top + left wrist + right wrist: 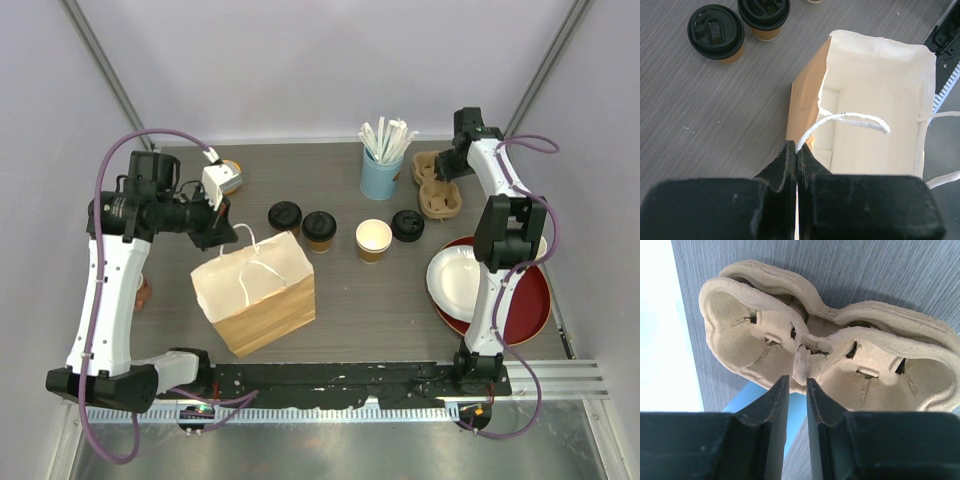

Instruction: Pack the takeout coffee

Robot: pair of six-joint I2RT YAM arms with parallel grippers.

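Left pincer [797, 150] clamped on twisted white handle [855, 118]; right pincer [797, 382] slightly apart by moulded pulp carrier [740, 335].

3 kraft-brown paper cups stand upright in a loose row mid-table [380, 300], all outside the paper bag [255, 290].

- Cup 1 [285, 217]: round black lid on, just beyond the bag's far corner.
- Cup 2 [319, 229]: black lid on, close to the right of cup 1. Cannot tell if they touch.
- Cup 3 [374, 240]: open-topped, white inside, set apart to the right of cup 2.
- Loose black lid [408, 225]: lies flat just right of cup 3.
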